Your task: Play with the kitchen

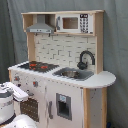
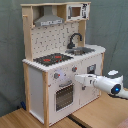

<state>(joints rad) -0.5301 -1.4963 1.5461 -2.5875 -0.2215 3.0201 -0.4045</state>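
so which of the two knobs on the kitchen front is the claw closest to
The knob above the oven door's handle side, in the second exterior view. The claw sits just beside and below it; the other knob lies further towards the second exterior view's left.

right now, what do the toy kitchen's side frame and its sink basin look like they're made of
The pale tan side frame looks like unpainted light wood: matte, no sheen. The grey sink basin looks like metal, with a dull shine, though silvery plastic is possible.
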